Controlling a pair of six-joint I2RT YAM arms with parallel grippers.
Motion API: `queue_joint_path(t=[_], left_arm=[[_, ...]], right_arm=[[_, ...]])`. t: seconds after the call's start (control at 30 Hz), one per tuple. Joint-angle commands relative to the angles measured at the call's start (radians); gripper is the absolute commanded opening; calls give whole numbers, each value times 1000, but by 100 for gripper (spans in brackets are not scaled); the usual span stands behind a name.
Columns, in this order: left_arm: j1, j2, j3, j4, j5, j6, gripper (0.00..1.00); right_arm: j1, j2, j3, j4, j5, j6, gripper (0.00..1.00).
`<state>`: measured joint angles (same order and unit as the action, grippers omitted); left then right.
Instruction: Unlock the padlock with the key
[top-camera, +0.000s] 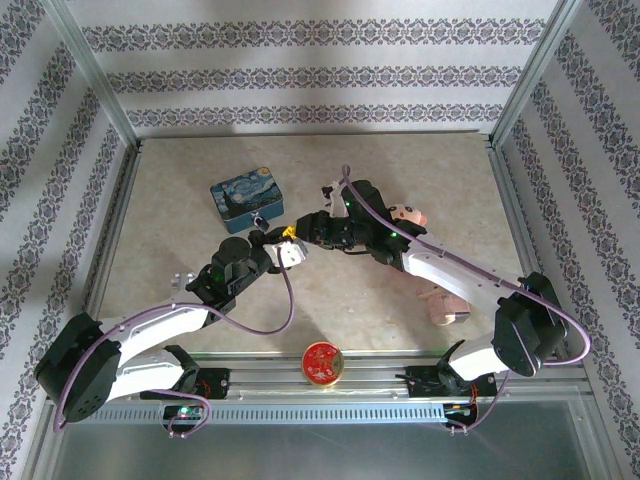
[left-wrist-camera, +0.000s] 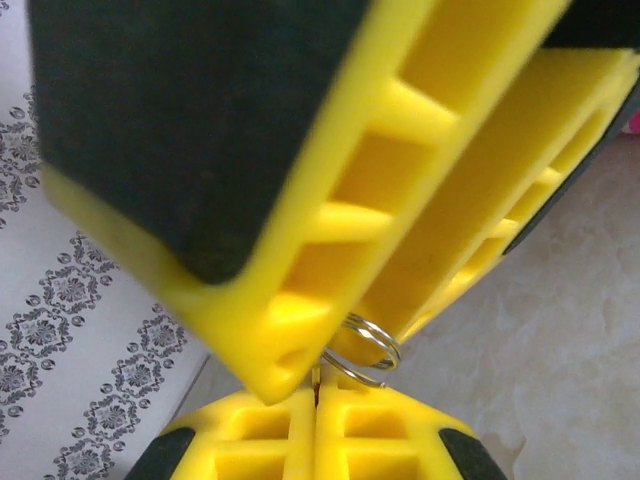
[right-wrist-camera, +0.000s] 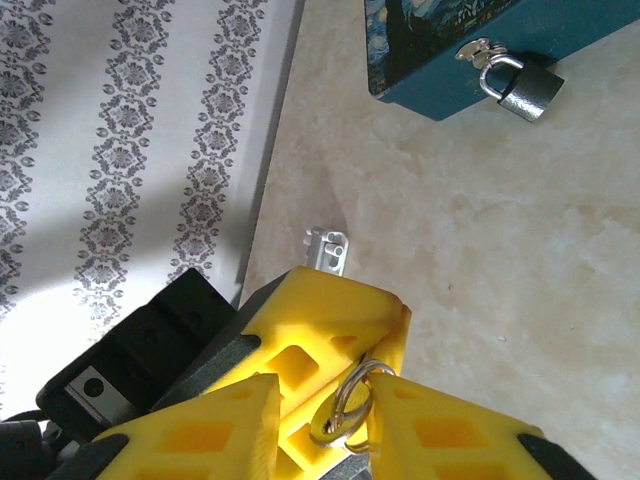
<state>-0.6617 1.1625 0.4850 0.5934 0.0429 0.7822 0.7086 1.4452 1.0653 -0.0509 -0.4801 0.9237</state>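
Yellow-fingered, the left pincer (left-wrist-camera: 317, 402) is pressed shut, apparently on the key, whose ring (left-wrist-camera: 368, 346) pokes out; the right pincer (right-wrist-camera: 350, 428) brackets that ring, likely for a handover, grip unclear. The padlock (right-wrist-camera: 530, 92) hangs from the blue tin (right-wrist-camera: 425, 50), well apart.

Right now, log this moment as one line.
left claw: shut, at key ring | right claw: around ring, grip unclear | padlock: shackle closed, on blue tin

No readable text, label or number appears anywhere.
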Motion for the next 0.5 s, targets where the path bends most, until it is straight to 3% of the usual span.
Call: queue_joint_path(t=[0.0,0.13,0.27,0.47], left_arm=[[-16,8,30,24,-7,5,0],[-16,1,23,34,-9,-3,0],[-16,-28,8,31,1,-25,0],[-16,-115,-14,-42,50,-130,32]], right_arm=[[-1,8,34,28,-32,3,21],[-10,8,25,27,-27,-2,0],[-21,-2,5,38,-14,-8,0],[-34,-24,-34,92,-6,-42,0]])
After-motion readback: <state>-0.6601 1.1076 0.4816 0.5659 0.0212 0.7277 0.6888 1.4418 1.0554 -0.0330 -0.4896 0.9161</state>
